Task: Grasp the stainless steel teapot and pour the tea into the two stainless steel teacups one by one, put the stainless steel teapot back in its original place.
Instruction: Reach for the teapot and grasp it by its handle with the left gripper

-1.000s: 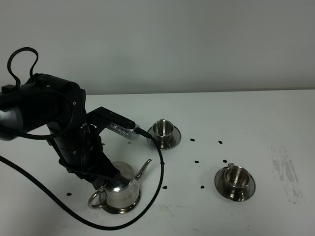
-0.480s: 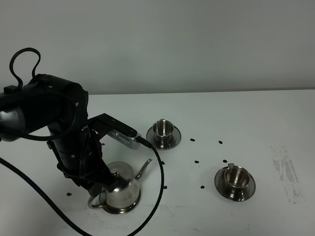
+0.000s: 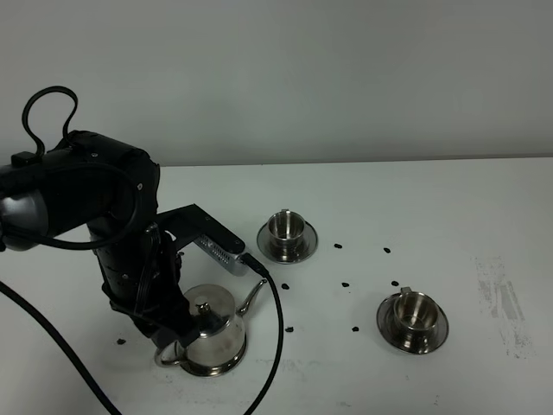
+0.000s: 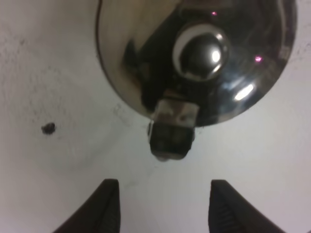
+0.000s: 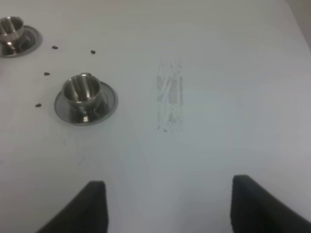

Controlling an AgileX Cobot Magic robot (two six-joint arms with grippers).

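1. Exterior high view: the white desk (image 3: 449, 199) fills the lower half of the scene. A grey scuff mark (image 3: 503, 303) lies near its right edge; the right wrist view shows this mark (image 5: 170, 97) beyond the right jaws.
2. The black left arm (image 3: 95, 216) stands on the left side of the desk and bends down over the teapot. A black cable (image 3: 278, 341) loops from the arm past the right of the teapot.
3. The stainless steel teapot (image 3: 214, 335) stands upright at the near left of the desk, lid on. Its spout (image 3: 252, 296) points toward the far teacup. Its loop handle (image 3: 168, 353) faces the near left, below the arm.
4. The far teacup (image 3: 286, 227) sits on its saucer (image 3: 302, 246) near the desk centre. The near teacup (image 3: 415, 309) sits on its saucer (image 3: 436, 333), well apart to the right. Both cups are upright.
5. Left jaws: the left wrist view shows both fingers (image 4: 109, 208) set apart with only bare desk between them. The teapot (image 4: 146, 58) and its handle (image 4: 171, 131) lie just ahead of the gap, untouched.
6. Right jaws: the right wrist view shows both fingers (image 5: 92, 208) spread wide over bare desk, holding nothing. The near teacup (image 5: 81, 90) lies well ahead.
7. Small dark specks (image 3: 345, 284) are scattered on the desk between the two teacups.
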